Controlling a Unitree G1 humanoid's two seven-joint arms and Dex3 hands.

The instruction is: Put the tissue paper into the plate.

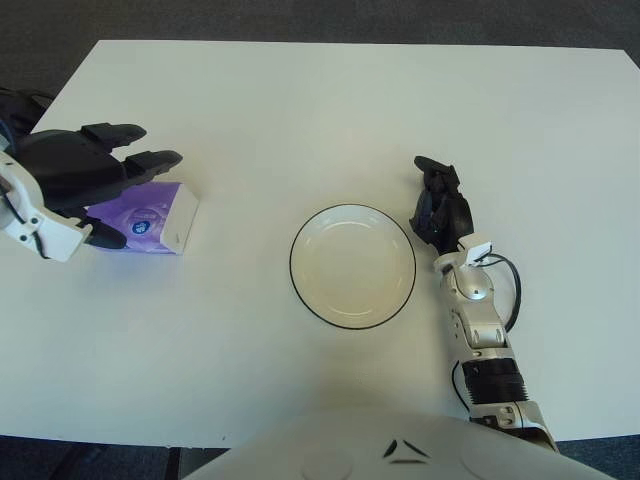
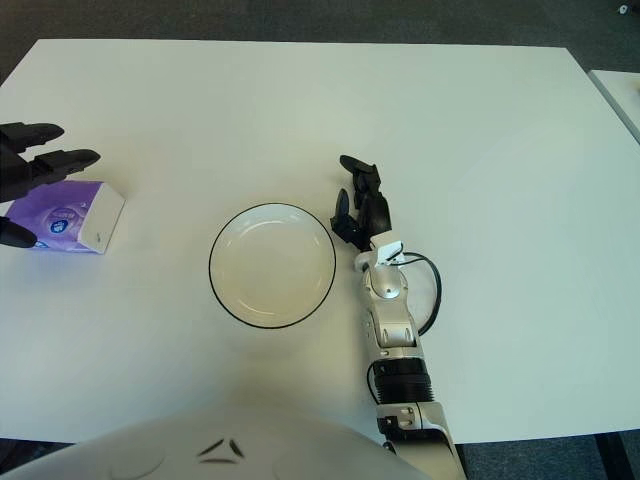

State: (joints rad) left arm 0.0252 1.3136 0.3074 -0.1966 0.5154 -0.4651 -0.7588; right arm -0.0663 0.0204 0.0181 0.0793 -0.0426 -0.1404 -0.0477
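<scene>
Purple tissue paper [image 1: 150,220] lay at the worktop's [image 1: 330,110] 9 o'clock, under the left robot hand [image 1: 95,185], whose spread fingers had not closed on it. A firm side pinch seemed wise before carrying it toward 3 o'clock to the plate [image 1: 352,265]. The right robot hand [image 1: 438,200] showed at the plate's 3 o'clock, loosely curled, holding nothing.

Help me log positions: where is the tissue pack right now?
The tissue pack lies at the table's left side, left of the plate, with the left robot hand over it.

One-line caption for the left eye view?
Left hand poised over the purple tissue pack, left of the empty plate; right hand idle beside the plate's right rim.
</scene>
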